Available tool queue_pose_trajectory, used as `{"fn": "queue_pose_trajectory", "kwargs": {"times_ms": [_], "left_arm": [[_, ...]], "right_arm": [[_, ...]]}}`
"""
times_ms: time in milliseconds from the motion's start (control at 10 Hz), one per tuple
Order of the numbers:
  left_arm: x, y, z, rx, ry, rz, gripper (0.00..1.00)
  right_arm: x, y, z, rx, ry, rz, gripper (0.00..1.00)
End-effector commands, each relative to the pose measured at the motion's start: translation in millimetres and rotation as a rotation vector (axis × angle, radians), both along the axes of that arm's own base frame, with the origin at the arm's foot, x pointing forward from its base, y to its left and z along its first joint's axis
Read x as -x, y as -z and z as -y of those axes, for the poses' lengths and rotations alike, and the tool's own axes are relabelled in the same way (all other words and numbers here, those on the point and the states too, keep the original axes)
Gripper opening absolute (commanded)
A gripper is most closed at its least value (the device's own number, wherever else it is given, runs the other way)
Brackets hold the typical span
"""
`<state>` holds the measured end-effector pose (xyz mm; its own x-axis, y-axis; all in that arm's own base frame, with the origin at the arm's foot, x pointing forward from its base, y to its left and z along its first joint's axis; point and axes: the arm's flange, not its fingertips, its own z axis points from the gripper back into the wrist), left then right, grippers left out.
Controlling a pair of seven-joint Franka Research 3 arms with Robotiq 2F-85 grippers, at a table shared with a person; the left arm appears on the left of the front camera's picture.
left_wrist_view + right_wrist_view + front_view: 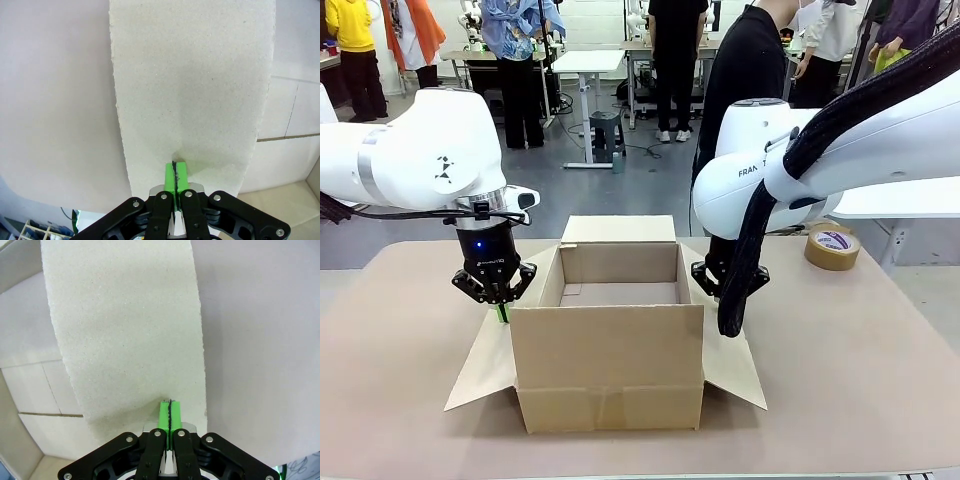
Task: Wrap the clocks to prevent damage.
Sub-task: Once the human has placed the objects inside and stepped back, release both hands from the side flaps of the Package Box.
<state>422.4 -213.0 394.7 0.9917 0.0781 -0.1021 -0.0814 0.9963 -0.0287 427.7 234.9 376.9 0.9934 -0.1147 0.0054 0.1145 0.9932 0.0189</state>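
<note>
Cardboard, matt and grainy, forms the splayed left flap (485, 370), against which the left gripper (502, 310) is set tip-down, its green pads pressed together on nothing. The open box (610, 360) stands square at mid-table (860, 370). The right gripper (169, 415), likewise closed and empty, is set on the right flap (730, 365). A brown tape roll (832, 247) lies far right. Where the clocks lie cannot be told; they are judged fragile, best taken by the rim.
</note>
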Motion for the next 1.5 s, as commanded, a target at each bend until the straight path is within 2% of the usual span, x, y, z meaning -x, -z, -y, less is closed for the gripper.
{"fn": "queue_pose_trajectory", "kwargs": {"times_ms": [0,1400], "left_arm": [[0.9,0.2,0.3,-0.005,0.003,-0.006,0.0],[0.9,0.2,0.3,-0.005,0.003,-0.006,0.0]], "right_arm": [[0.2,-0.6,-0.4,0.0,0.005,0.002,0.01],[0.2,-0.6,-0.4,0.0,0.005,0.002,0.01]]}}
